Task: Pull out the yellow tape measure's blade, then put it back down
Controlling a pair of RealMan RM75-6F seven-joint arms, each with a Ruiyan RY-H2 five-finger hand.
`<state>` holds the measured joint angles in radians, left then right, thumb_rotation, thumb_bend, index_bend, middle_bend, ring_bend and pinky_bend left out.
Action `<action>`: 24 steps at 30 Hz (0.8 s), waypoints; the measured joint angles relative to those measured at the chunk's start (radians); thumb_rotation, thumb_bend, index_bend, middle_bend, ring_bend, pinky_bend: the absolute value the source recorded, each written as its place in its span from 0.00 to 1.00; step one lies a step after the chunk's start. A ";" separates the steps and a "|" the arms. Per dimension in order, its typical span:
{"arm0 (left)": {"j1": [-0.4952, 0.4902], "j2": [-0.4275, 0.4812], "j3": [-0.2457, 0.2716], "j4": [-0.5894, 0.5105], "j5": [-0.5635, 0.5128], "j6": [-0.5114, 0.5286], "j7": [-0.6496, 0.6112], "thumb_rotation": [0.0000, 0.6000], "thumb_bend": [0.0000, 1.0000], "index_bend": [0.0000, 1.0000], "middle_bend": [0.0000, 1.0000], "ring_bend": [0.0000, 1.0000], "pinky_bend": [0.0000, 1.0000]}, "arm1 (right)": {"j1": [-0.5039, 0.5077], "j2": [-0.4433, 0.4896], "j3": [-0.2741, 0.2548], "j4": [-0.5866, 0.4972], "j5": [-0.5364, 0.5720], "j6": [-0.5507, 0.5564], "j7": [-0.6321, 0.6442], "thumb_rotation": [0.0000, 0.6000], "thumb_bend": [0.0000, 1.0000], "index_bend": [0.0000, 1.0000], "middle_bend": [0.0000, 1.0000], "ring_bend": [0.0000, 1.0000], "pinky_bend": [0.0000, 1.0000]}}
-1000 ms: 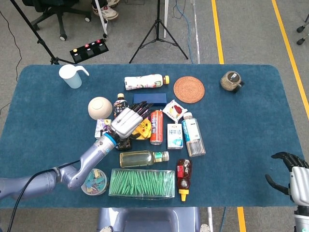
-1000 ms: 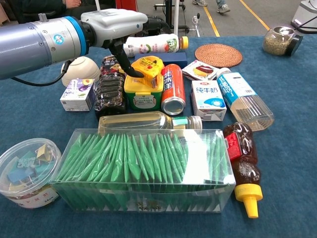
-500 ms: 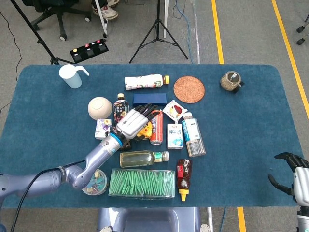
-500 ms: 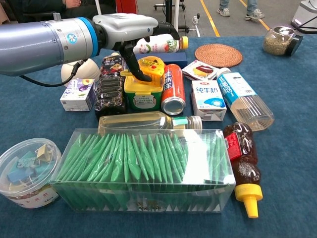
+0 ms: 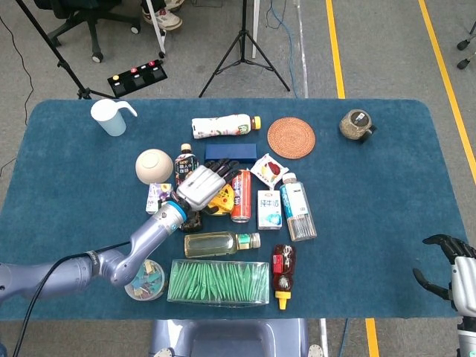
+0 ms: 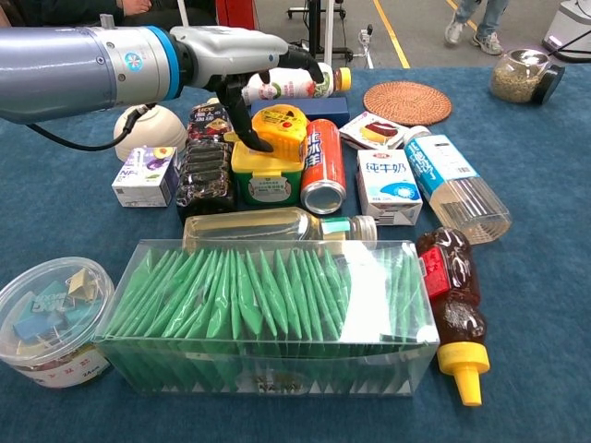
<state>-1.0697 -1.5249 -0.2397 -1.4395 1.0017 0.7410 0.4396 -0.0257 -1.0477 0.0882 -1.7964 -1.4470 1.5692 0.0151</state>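
Observation:
The yellow tape measure (image 6: pixel 281 128) sits on a yellow-lidded green tub (image 6: pixel 269 174) in the middle cluster, left of a red can (image 6: pixel 322 164). In the head view only a yellow sliver of the tape measure (image 5: pixel 222 198) shows under my left hand (image 5: pixel 198 187). From the chest, my left hand (image 6: pixel 235 57) arches over the tape measure with its fingers spread above it and the thumb (image 6: pixel 246 129) down against its left side. No blade is drawn out. My right hand (image 5: pixel 449 269) hangs off the table's front right corner, fingers apart and empty.
Tight around the tape measure are a dark bottle (image 6: pixel 205 166), a milk carton (image 6: pixel 389 187), an oil bottle (image 6: pixel 277 225) and a blue box (image 5: pixel 230 152). Nearer me stand a clear box of green packets (image 6: pixel 268 309) and a tub of clips (image 6: pixel 51 318).
My left hand shifted slightly to the right above the tape measure, then eased back a little to the left. The tape measure has stayed where it was. The right hand has barely moved.

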 measured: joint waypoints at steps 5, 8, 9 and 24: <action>-0.015 -0.007 0.003 0.018 -0.021 -0.006 -0.005 1.00 0.18 0.21 0.10 0.08 0.21 | -0.001 -0.001 0.001 -0.003 0.004 0.000 -0.004 1.00 0.23 0.34 0.33 0.28 0.27; -0.022 -0.013 0.006 0.026 -0.028 -0.008 -0.006 1.00 0.19 0.25 0.15 0.12 0.22 | -0.003 -0.003 0.000 -0.002 0.006 -0.001 -0.005 1.00 0.23 0.33 0.33 0.28 0.28; -0.024 -0.015 0.006 0.029 -0.030 -0.010 -0.007 1.00 0.19 0.27 0.16 0.14 0.23 | -0.003 -0.003 0.000 -0.002 0.007 0.000 -0.005 1.00 0.23 0.34 0.33 0.28 0.28; -0.039 -0.031 0.002 0.056 -0.077 -0.001 -0.030 1.00 0.23 0.47 0.33 0.36 0.50 | -0.007 -0.003 0.001 -0.004 0.005 0.007 -0.013 1.00 0.23 0.33 0.33 0.28 0.28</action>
<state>-1.1087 -1.5561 -0.2372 -1.3838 0.9247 0.7402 0.4101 -0.0328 -1.0504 0.0895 -1.8006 -1.4419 1.5759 0.0016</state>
